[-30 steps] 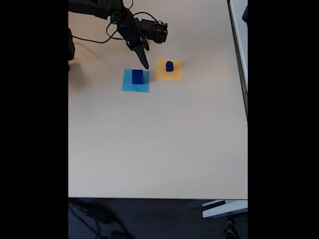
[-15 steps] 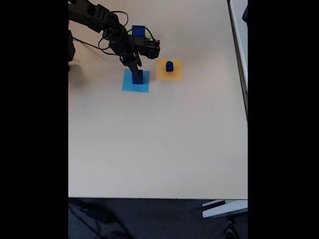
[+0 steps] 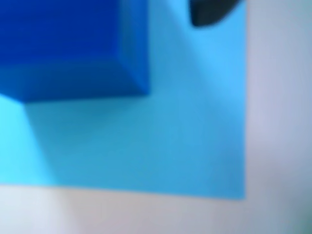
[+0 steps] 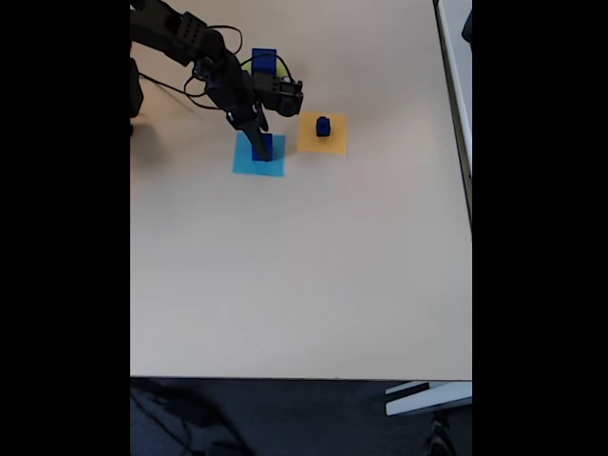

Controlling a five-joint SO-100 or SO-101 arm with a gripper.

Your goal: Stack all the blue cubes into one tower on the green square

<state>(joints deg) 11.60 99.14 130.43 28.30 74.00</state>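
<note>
A large blue cube [image 4: 264,60] stands at the back of the table in the fixed view, on the green square [image 4: 248,64], of which just a sliver shows beside the arm. A mid-sized blue cube [image 4: 265,145] sits on a flat light-blue square [image 4: 249,165]. My gripper [image 4: 259,144] points down right at this cube, jaws open. In the wrist view that cube [image 3: 68,44] takes up the upper left, and one dark fingertip [image 3: 209,12] hangs to its right with a gap between them. A small blue cube [image 4: 324,125] rests on an orange-yellow square [image 4: 334,142].
The beige table [image 4: 304,275] stretches wide toward the front edge. Black cables [image 4: 180,81] trail from the arm at the back left. A white edge [image 4: 456,95] runs along the table's right side.
The gripper swung left and down from between the two patches onto the cube on the light-blue square. The arm's move uncovered the large cube at the back.
</note>
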